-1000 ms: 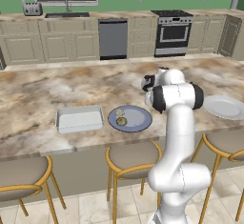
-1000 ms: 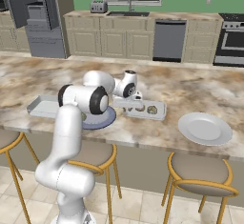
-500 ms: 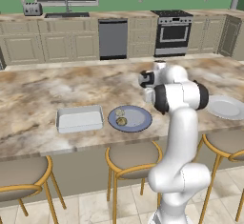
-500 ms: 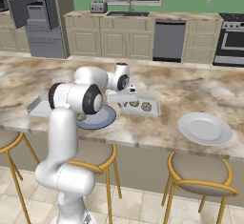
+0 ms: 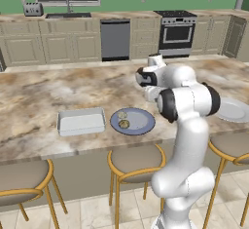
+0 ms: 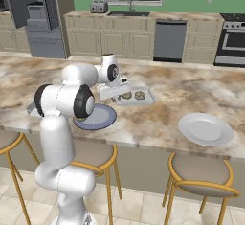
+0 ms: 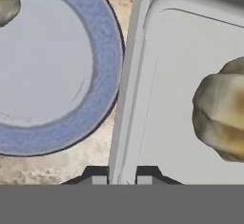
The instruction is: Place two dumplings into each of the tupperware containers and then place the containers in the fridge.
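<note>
My gripper (image 7: 122,178) is shut on the rim of one tupperware container (image 7: 190,99), its fingertips (image 7: 98,178) on either side of the pale wall. A dumpling (image 7: 221,116) lies inside it. In the right base view this container (image 6: 146,99) hangs just above the counter with two dumplings (image 6: 133,95) in it, held by my gripper (image 6: 116,88). The second tupperware container (image 5: 81,122) sits empty to the left of the blue plate (image 5: 141,121), which carries two dumplings (image 5: 123,120). The fridge (image 6: 36,18) stands open at the far left.
A white plate (image 6: 206,128) lies on the island counter (image 5: 44,89) to the right. Bar stools (image 5: 133,162) line its near edge. Sink, dishwasher (image 5: 115,39) and oven (image 5: 176,33) run along the back wall.
My gripper has carried the container with two dumplings slightly up and to the left, toward the blue plate. The base has not moved.
</note>
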